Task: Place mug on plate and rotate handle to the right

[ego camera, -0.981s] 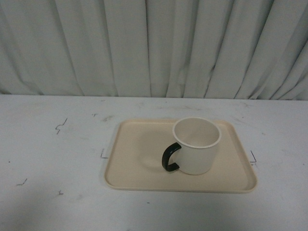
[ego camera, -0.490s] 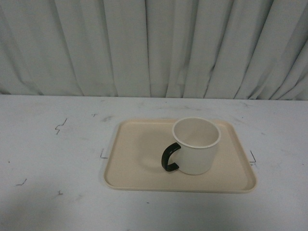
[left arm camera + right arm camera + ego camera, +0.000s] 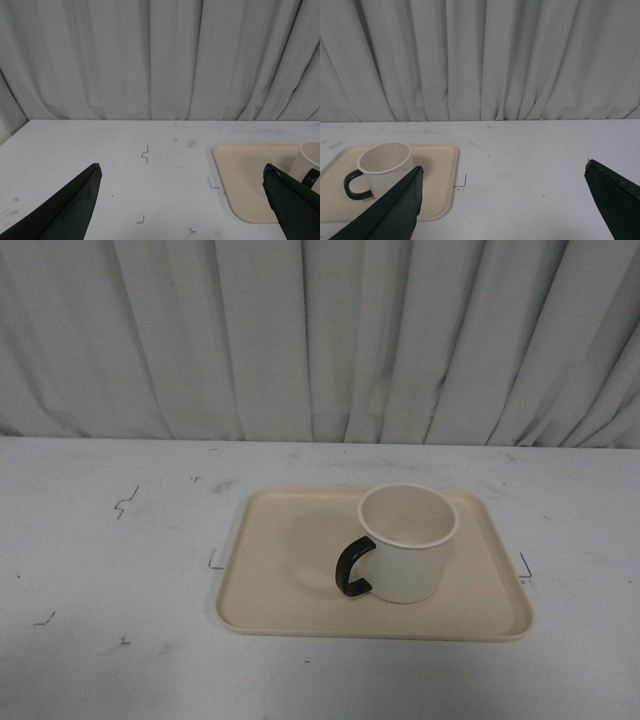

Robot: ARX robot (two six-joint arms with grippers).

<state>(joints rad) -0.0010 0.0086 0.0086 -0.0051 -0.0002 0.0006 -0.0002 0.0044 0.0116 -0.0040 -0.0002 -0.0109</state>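
Only your left gripper has moved in the last second, from shut to wide open: mug and plate sit where they were, and no arm shows in your front view.

Where you stand:
- The mug is upright on the plate, in its right half, with the open top up.
- The handle sticks out to the left and a bit toward the camera, over the plate's middle, so it isn't pointing right yet.
- The plate lies flat on the bench, right of centre, long side across your view. There are small black marks on the bench at its left and right edges.
- Left gripper: jaws spread wide, nothing between them, above bare bench. From its wrist camera, plate and mug sit beyond one finger, partly hidden by it.
- Right gripper: also spread wide and empty. One finger overlaps the mug in its wrist view, but you can't tell any contact from that.
- A grey curtain hangs behind the bench.
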